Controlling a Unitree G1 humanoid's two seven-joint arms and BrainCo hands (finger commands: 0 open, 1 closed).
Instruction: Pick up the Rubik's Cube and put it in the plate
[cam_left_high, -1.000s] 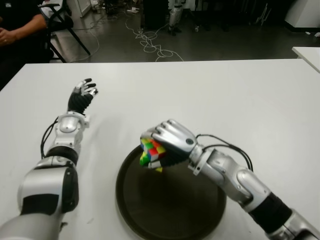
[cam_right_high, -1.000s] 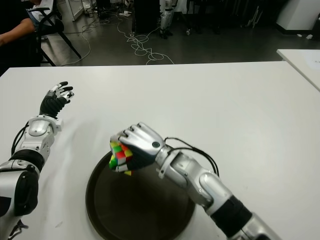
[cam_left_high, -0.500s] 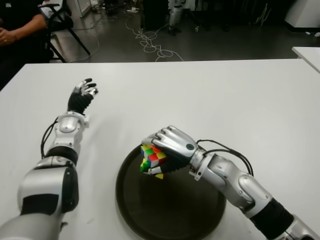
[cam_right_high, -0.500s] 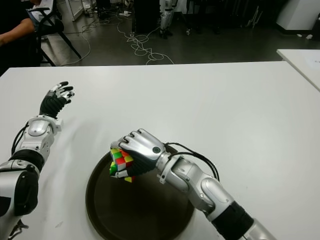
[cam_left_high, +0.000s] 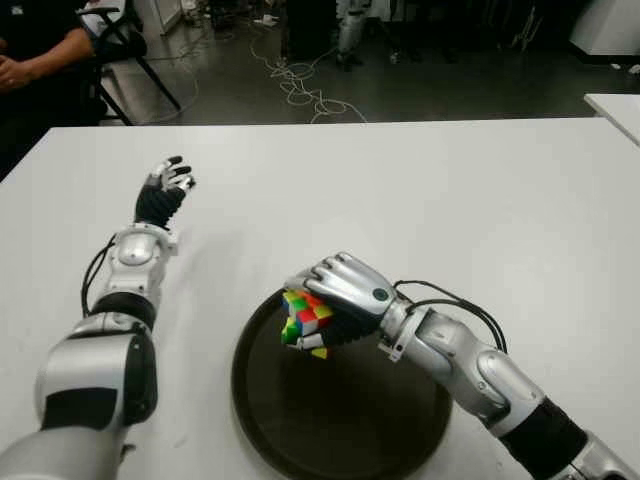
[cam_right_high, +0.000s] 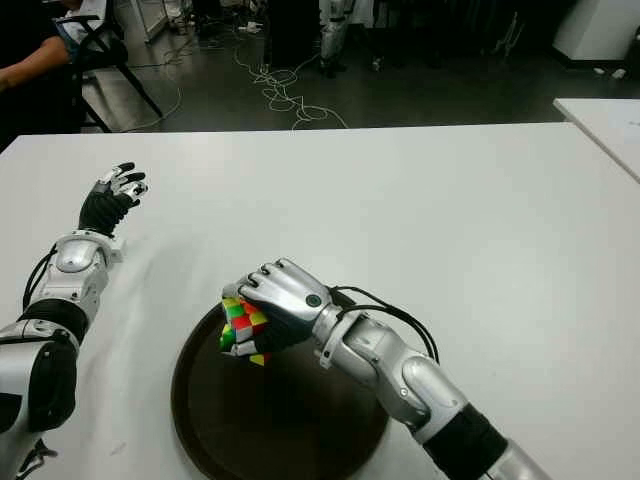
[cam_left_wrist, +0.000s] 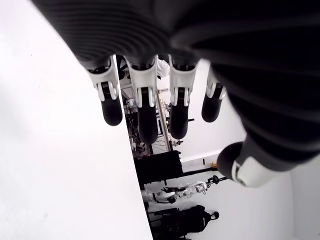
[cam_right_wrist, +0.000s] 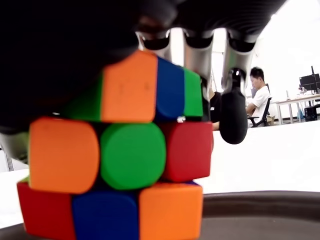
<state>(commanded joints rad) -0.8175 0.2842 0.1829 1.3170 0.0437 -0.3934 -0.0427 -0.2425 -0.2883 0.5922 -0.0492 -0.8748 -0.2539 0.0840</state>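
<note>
The right hand (cam_left_high: 345, 292) has its fingers (cam_right_wrist: 233, 107) curled over the multicoloured Rubik's Cube (cam_left_high: 305, 320), gripping it from above, just over the far-left rim of the round dark plate (cam_left_high: 340, 410). The left hand (cam_left_high: 165, 187) shows w/ fingers spread, empty, far left above the white table (cam_left_high: 480, 190).

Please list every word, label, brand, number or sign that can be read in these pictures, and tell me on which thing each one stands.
None can be read.
Rubik's Cube, held in the right robot hand: plain coloured stickers, no print.
Plate: plain dark surface, no mark.
Table: bare white, no label.
Left robot hand: no marking shows.
</note>
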